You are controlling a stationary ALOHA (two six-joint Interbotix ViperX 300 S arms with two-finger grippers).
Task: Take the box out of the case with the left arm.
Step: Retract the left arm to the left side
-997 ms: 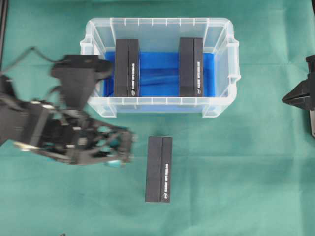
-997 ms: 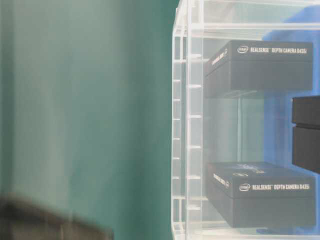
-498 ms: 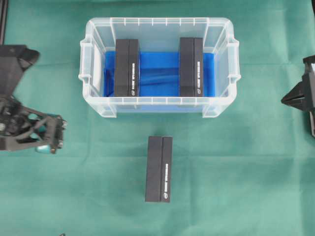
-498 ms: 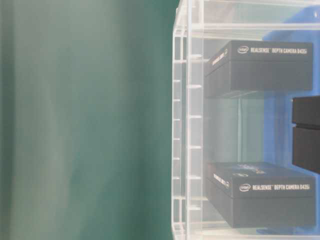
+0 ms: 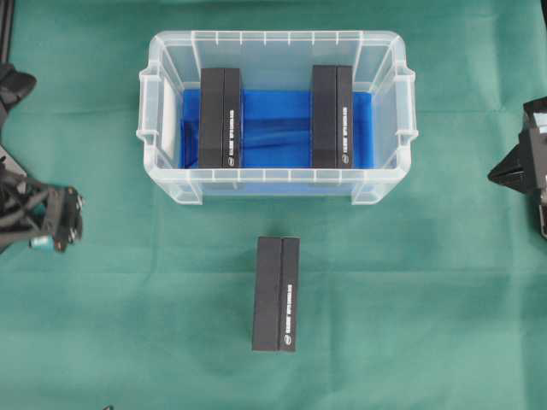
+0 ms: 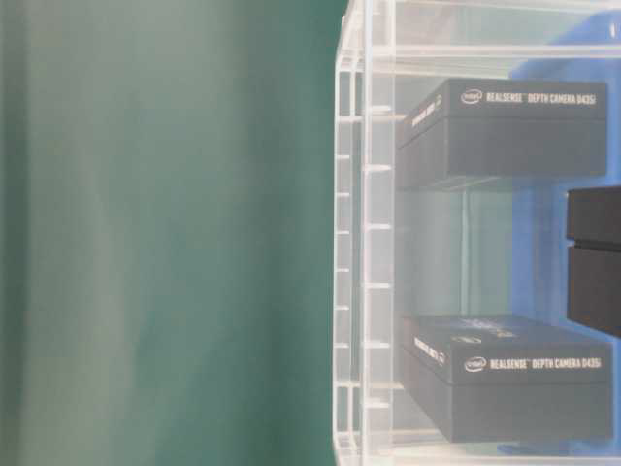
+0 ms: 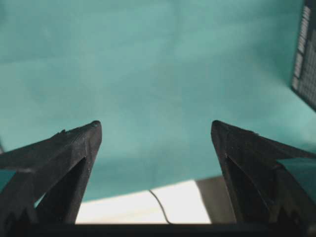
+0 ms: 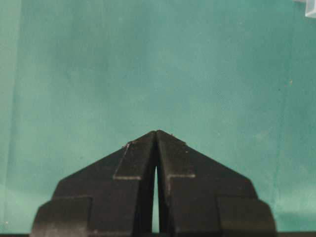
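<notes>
The clear case stands at the back middle, with blue cloth on its bottom. Two black boxes stand inside it, one on the left and one on the right. A third black box lies on the green cloth in front of the case. My left gripper is at the far left edge, well away from all boxes. It is open with only green cloth between its fingers. My right gripper hangs at the right edge, shut and empty.
Green cloth covers the table. The table-level view shows the case's ribbed wall with the two boxes behind it. A corner of a box shows at the top right of the left wrist view.
My left arm has pulled back from in front of the case to the far left edge, its gripper open throughout. The boxes and the right arm have not moved.
</notes>
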